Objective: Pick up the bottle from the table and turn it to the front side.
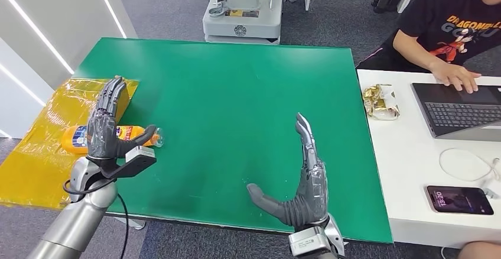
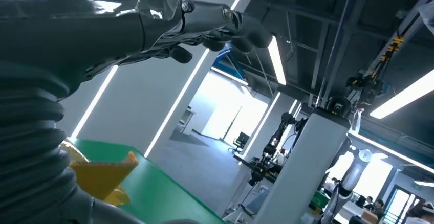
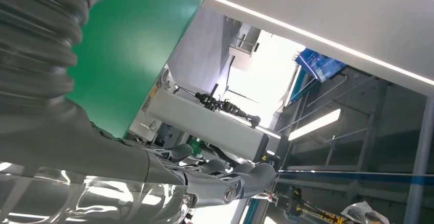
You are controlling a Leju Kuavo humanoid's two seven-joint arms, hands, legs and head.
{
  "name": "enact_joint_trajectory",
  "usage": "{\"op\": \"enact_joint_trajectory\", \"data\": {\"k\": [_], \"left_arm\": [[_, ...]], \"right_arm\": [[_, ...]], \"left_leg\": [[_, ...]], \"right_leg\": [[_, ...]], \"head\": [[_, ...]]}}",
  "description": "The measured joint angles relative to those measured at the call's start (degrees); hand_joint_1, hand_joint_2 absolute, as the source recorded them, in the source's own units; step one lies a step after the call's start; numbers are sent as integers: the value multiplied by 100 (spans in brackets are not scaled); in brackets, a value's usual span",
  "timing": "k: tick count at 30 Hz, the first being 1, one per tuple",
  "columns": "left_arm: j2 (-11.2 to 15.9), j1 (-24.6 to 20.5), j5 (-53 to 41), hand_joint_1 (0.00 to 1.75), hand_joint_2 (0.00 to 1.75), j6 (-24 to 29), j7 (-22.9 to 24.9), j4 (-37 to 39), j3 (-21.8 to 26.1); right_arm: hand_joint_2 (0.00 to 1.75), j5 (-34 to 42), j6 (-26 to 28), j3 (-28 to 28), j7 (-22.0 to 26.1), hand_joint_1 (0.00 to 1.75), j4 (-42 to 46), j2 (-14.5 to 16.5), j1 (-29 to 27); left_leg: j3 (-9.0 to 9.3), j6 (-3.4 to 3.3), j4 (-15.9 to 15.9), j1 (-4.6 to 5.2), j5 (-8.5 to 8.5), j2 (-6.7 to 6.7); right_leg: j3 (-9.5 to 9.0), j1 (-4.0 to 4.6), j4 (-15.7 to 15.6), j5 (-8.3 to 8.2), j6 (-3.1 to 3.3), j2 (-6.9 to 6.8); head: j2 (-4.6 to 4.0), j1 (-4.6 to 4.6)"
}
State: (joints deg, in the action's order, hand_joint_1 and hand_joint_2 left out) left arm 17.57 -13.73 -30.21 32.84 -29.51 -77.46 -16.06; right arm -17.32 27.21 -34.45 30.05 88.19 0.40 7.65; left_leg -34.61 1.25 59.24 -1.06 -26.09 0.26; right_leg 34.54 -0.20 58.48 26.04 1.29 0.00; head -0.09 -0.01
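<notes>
While the left hand [image 1: 106, 130] hovers open over the bottle [image 1: 127, 135], right hand [image 1: 304, 179] spread (holding nothing), laptop [image 1: 458, 108] aside.

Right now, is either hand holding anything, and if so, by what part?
Nothing is held. The left hand is open over the lying bottle; the right hand is open above the green table.

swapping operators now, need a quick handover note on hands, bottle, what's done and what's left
Left hand: open, fingers straight, in front of the bottle in the head view; contact cannot be told.
Right hand: open, thumb spread, holds nothing, above the green table near its front edge.
Bottle: orange, lying on its side at the table's left edge, on the yellow sheet, partly hidden by the left hand.
Done: left hand brought up to the bottle.
Left: grip it, lift it, turn it to the front side.
</notes>
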Motion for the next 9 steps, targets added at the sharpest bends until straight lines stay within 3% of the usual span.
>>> {"op": "enact_joint_trajectory", "data": {"k": [2,6,9], "left_arm": [[-223,-21,740,0,175,-169,-272,-12,-14],[-886,-12,3360,0,175,-831,-943,-125,-113],[-1249,57,3822,0,175,-825,-1038,-305,-245]], "right_arm": [[175,-4,3,-1,33,0,-2,11,-10],[175,20,25,-74,131,0,-28,32,55],[175,34,52,-163,126,0,-33,32,130]], "left_leg": [[0,0,0,0,0,-1],[-2,0,0,0,0,-4],[-4,-2,0,0,-2,-3]], "right_leg": [[0,0,0,0,0,-1],[0,0,0,0,0,-3],[0,0,0,0,0,-3]], "head": [[0,0],[0,-1],[0,0]]}}
